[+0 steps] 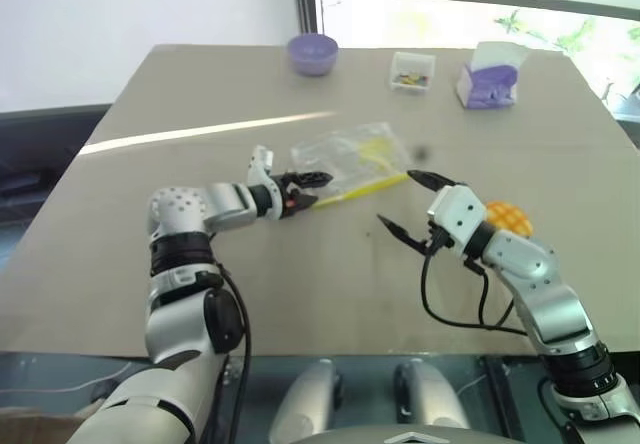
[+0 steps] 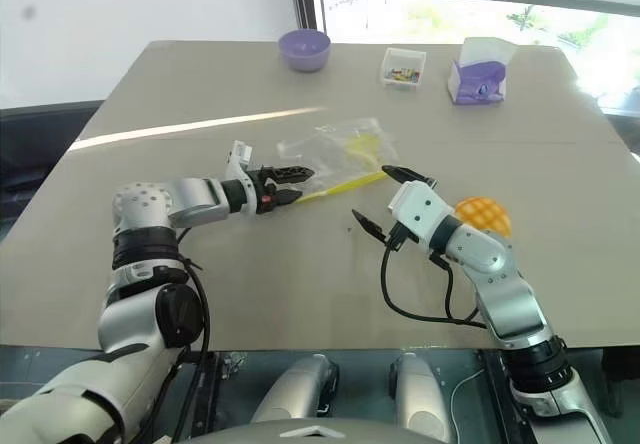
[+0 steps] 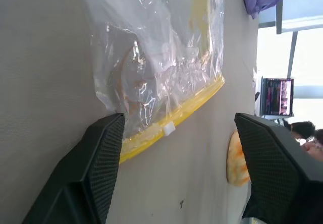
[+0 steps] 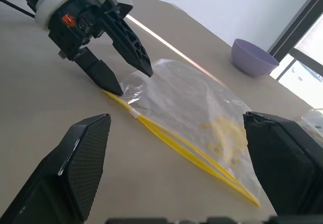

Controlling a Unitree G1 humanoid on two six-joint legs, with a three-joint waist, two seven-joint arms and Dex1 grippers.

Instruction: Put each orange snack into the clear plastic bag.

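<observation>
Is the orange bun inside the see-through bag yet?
No. The clear plastic bag lies flat, showing just yellowish marks inside. The orange snack sits on the table, partly hidden behind the right gripper.

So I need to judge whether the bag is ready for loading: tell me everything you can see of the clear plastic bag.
The clear plastic bag is crinkly and transparent, with a yellow seal strip and a small white slider. It lies flat on the table, strip facing the robot. The left gripper has its open fingers at the strip's end, one at the strip, one over the film. Nothing is inside yet, apart from a yellowish patch.
</observation>
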